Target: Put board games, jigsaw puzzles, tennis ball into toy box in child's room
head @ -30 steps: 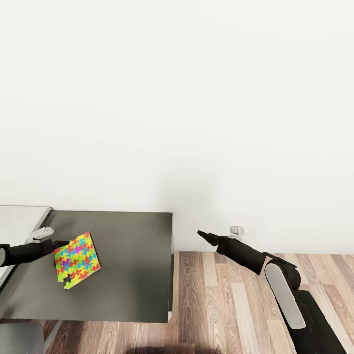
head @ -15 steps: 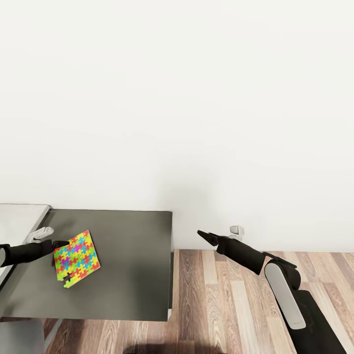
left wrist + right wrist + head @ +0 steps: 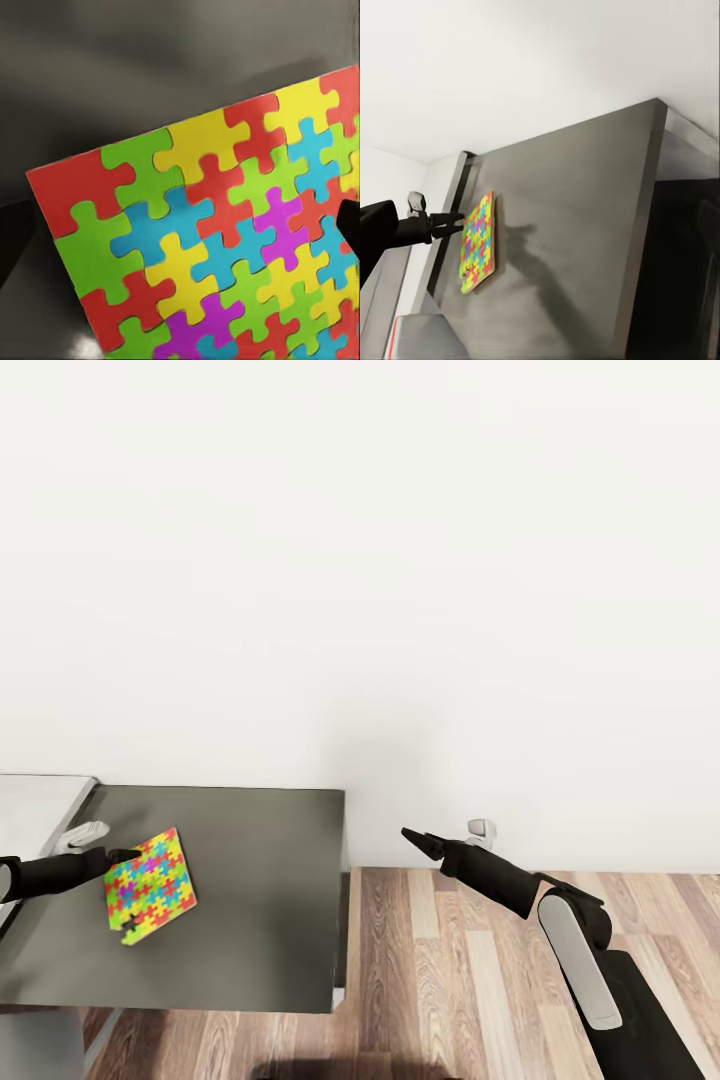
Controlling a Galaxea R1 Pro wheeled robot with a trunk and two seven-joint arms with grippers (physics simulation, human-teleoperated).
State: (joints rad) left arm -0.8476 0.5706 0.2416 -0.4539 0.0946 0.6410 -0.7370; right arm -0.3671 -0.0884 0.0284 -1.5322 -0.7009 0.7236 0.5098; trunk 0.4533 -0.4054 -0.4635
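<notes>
Left gripper (image 3: 118, 855): at about 8 o'clock in the head view, reaching in from the left edge over the dark desk section; its fingers are open at the left edge of the jigsaw puzzle (image 3: 150, 886) — not closed on it. In the right wrist view the same gripper (image 3: 454, 222) is at the sheet's edge.

Jigsaw puzzle: a thin square of yellow, green, red, blue and purple interlocking pieces, lying on the desk, turned at an angle. In the right wrist view the sheet (image 3: 478, 241) rests on the surface and throws a shadow on it. In the left wrist view the puzzle (image 3: 217, 240) takes up most of the picture, with the dark surface behind it.

Table (image 3: 260, 900): the lower dark grey section lies at 7 to 8 o'clock in the head view; a strip of the light grey top (image 3: 40, 805) adjoins it at 9 o'clock.

Right gripper (image 3: 408, 836): at about 5 o'clock from centre in the head view, held over the wood floor (image 3: 460, 980), well apart from the desk — its fingers are open, with nothing between them.

Wall (image 3: 360, 560): plain white, behind the desk.
</notes>
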